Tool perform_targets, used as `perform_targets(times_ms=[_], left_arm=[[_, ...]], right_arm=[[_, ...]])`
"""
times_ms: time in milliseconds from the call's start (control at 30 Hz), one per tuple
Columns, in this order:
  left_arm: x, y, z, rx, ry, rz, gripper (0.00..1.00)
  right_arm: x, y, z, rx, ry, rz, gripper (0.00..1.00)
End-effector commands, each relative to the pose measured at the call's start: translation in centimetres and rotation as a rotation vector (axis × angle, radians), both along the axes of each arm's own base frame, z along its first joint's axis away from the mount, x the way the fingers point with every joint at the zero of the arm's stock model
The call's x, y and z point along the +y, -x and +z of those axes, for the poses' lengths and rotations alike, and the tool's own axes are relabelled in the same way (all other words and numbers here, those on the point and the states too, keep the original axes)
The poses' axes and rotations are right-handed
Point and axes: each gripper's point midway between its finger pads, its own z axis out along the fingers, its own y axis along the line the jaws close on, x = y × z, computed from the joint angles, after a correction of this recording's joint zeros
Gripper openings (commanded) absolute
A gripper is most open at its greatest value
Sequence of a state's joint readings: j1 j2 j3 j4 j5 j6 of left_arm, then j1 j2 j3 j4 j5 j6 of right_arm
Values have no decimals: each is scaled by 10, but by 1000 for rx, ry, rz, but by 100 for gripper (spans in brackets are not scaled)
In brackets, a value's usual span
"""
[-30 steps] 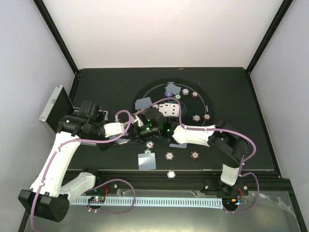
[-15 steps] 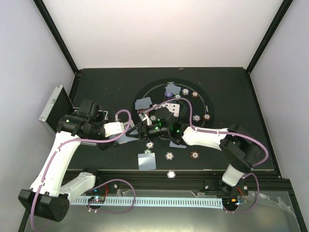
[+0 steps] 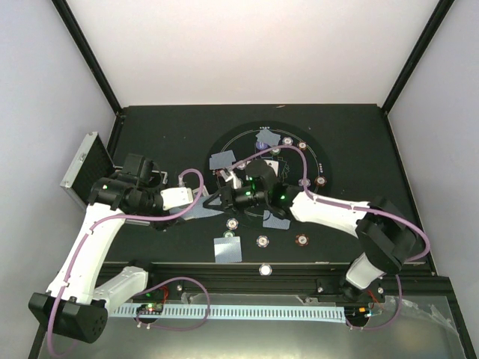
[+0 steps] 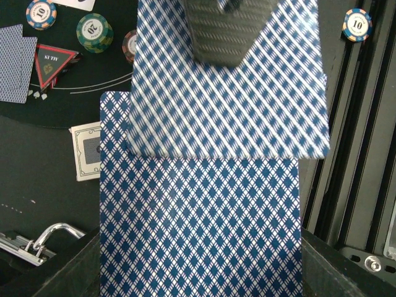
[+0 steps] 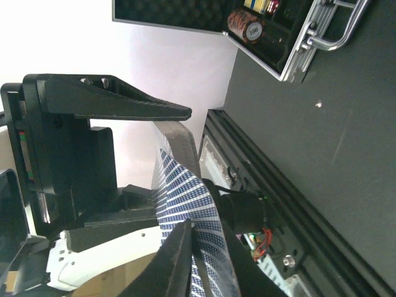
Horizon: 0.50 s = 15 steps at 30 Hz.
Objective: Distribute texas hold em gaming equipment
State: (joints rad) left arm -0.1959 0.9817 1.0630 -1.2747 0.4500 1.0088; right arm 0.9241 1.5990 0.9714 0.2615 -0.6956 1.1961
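Two grippers meet well above the table [image 3: 359, 142]: our left gripper [image 3: 200, 207] clamps the blue-checked card deck [image 4: 198, 229] by its long edges, while our right gripper [image 3: 223, 199] pinches the top card [image 4: 247, 117], which sits half off the deck. We should draw it flat and straight, so no second card follows

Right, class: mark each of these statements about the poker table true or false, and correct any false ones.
1. The silver case stands open. True.
2. The red triangle marker lies inside the case. False: it lies on the round mat beside a green chip.
3. The left pincer is empty. False: it holds the lower blue-backed card.
4. The right pincer grips the upper card. True.
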Motion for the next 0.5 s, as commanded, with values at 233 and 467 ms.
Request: perform_targets(times_ms=[233, 467], left_arm=[[-1, -8, 12, -50, 14, 12, 2], [1, -9, 8, -42, -1, 18, 2]], right_arm=[[-54, -33, 5, -56, 94, -58, 4], [-132, -107, 1, -98, 150, -231, 3]])
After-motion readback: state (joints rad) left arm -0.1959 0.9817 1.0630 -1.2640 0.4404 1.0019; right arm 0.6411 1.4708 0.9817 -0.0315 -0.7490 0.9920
